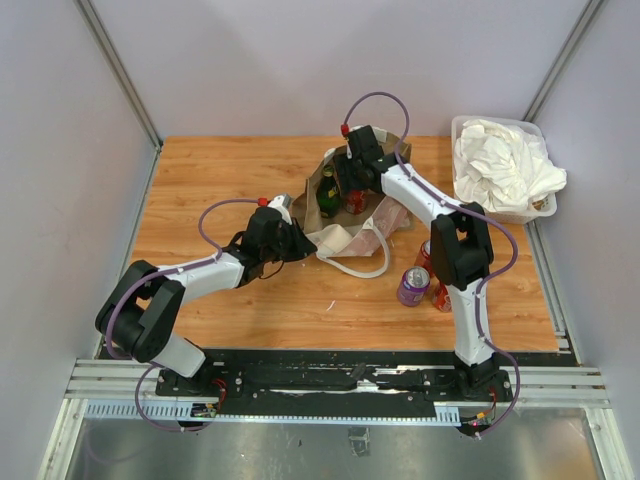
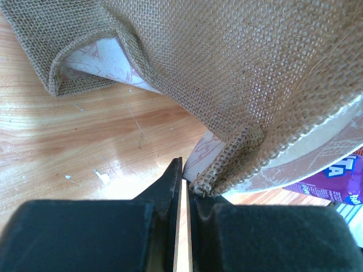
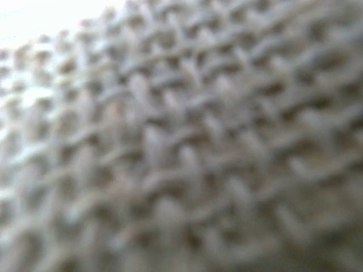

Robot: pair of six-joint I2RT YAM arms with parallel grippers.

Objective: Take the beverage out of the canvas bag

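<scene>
Canvas bag, bench centre: left gripper pinches corner, presumably anchoring; right gripper in mouth by green bottle, spread cannot be told.

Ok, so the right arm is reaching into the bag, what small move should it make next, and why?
Probably lift the red can out of the canvas bag with the right gripper. Its wrist camera shows only blurred weave close up, so how far its jaws are spread cannot be told, but it is in the bag's mouth by the can, while the left gripper is shut on the bag's edge, holding it.
</scene>
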